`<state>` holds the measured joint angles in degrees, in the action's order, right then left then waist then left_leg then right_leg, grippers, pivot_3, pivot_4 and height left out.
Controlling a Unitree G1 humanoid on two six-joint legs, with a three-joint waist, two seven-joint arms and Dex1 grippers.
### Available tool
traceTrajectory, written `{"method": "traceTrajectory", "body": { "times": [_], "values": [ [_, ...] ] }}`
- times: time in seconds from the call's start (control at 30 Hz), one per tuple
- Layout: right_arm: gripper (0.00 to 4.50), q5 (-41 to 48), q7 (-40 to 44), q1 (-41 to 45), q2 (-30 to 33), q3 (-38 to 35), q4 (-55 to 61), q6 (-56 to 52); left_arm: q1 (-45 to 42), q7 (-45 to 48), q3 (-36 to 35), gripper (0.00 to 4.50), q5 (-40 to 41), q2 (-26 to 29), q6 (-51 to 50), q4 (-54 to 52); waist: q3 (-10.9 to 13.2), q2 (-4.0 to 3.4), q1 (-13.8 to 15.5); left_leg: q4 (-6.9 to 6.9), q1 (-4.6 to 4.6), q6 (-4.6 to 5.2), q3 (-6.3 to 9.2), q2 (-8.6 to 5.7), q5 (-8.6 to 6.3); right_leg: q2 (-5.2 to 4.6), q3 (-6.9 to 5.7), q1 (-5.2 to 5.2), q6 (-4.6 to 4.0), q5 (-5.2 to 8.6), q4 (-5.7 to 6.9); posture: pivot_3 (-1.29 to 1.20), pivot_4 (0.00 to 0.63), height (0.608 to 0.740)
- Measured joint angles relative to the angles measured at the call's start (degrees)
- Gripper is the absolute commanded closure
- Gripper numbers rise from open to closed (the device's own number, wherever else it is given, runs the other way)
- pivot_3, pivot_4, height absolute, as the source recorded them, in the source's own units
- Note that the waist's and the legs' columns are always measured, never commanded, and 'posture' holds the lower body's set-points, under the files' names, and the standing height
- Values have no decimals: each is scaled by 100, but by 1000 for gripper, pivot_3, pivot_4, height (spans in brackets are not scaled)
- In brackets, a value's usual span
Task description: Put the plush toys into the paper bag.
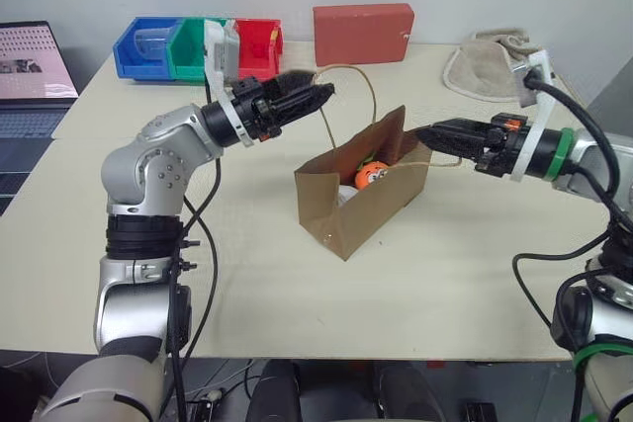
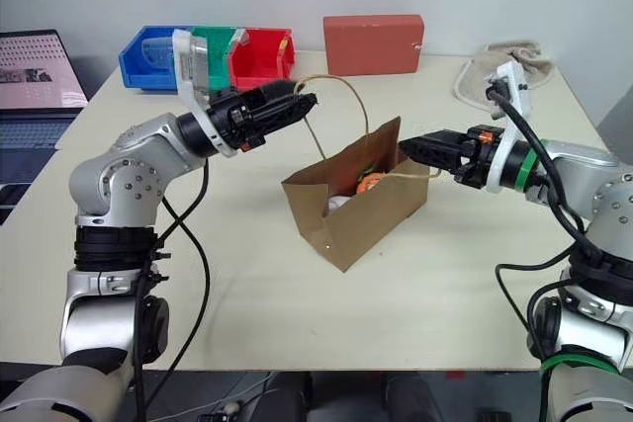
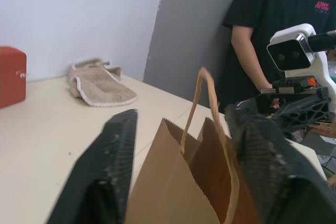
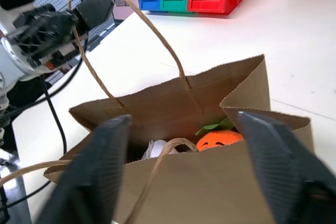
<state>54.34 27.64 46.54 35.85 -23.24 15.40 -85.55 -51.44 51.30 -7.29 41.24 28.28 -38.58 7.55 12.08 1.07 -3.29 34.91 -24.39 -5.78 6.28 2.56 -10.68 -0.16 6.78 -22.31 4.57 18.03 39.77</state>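
Toys, orange (image 4: 219, 139) & white (image 4: 155, 149), are sitting inside bag (image 1: 368, 207). L gripper (image 1: 318, 96) at 11 o'clock, R gripper (image 1: 427, 135) at 3, both gaping wide, holding nothing.

A robotics lab or workshop: a plain cream worktop (image 1: 297, 313) against a bare wall, with coloured parts bins (image 1: 198, 46), an open laptop (image 1: 35, 76) alongside and loose cables (image 4: 58, 124) nearby.

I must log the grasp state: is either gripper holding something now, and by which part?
Nothing is held. The left gripper has open jaws either side of a paper bag handle, and the right gripper is open above the bag's mouth.
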Motion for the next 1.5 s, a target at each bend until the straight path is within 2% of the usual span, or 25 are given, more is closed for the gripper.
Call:
{"method": "traceTrajectory", "body": {
  "times": [0.03, 0.07, 0.2, 0.3, 0.37, 0.43, 0.53, 0.63, 0.73, 0.9, 1.03, 1.5],
  "values": [
    [0, 79, 132, 0, 216, -1, 4, 9, 1, 80, 0, 194, 15, 59, -8, -13, 0, 0, 0, -2, 0, 0, 0, 0, 0, 0, 0, 0, 0, 0, -4, 0, 150, 740],
    [0, 96, 210, -2, 325, -4, 15, 27, 3, 104, -8, 71, 19, 89, -22, -15, 0, 0, -1, -4, 0, 0, 0, 0, 0, 0, -1, 1, 0, 0, -7, 0, 150, 740],
    [0, 195, 759, -118, 1026, 28, 154, 307, 163, 210, -150, 71, 139, 399, -218, -196, 0, -1, -7, -7, -1, 1, 0, 2, -1, 0, -1, 0, 0, 0, -19, 0, 150, 740],
    [0, 296, 1132, -298, 1306, 33, 268, 637, 356, 233, -222, 71, 169, 606, -323, -428, 0, -1, -17, -7, -2, 1, -1, 3, -1, 0, -1, 2, 0, 0, -22, 0, 150, 740],
    [0, 274, 1442, -555, 1639, 9, 314, 904, 765, 360, -278, 71, 281, 910, -482, -772, 1, -2, -21, -10, -2, 1, -7, 3, -2, -3, 3, 2, 0, 0, -27, 0, 150, 740],
    [0, 121, 1884, -1016, 2230, -50, 384, 1293, 1459, 524, -453, 71, 483, 1263, -727, -1250, 1, -2, -10, -17, -4, 2, -5, 5, -3, -3, 0, 2, 0, 0, -40, 0, 150, 740],
    [0, -87, 2289, -1500, 2644, -82, 494, 1729, 2082, 633, -449, 71, 676, 1365, -952, -1781, 1, -2, 12, -11, -4, 2, -5, 5, -3, -4, -1, 7, 1, 1, -44, 0, 150, 740],
    [0, -151, 2540, -1947, 2815, -92, 646, 1996, 2438, 655, -380, 71, 635, 1366, -904, -2147, 1, -2, 40, -5, -4, 2, -6, 5, -2, -4, 1, 17, 1, 1, -62, 0, 150, 740],
    [0, -157, 2742, -2404, 2897, -76, 976, 2181, 2653, 590, 25, 71, 293, 1277, -597, -2320, 1, -2, 46, 3, -4, 2, -13, 4, -2, -4, 9, 22, 2, 0, -72, 0, 150, 740],
    [0, -167, 2848, -2773, 2995, 49, 1562, 2482, 2712, 552, 472, 71, -230, 1143, -132, -2298, 0, -2, 47, 3, -2, 2, -14, 6, -1, -2, 10, 21, 1, -2, -70, 0, 150, 740],
    [0, -157, 2852, -2947, 2994, 385, 2054, 2624, 2712, 491, 530, 71, -276, 974, -62, -2299, 0, -1, 50, 3, -4, 2, -13, 7, -2, -2, 10, 20, 5, -4, -70, 0, 150, 740],
    [0, -129, 2866, -3003, 2941, 599, 2029, 2933, 3062, 111, 620, 71, -292, 842, -71, -2967, 0, -1, 54, 4, -4, 2, -11, 7, -2, -2, 9, 22, 9, -7, -69, 0, 150, 740]
  ]
}}
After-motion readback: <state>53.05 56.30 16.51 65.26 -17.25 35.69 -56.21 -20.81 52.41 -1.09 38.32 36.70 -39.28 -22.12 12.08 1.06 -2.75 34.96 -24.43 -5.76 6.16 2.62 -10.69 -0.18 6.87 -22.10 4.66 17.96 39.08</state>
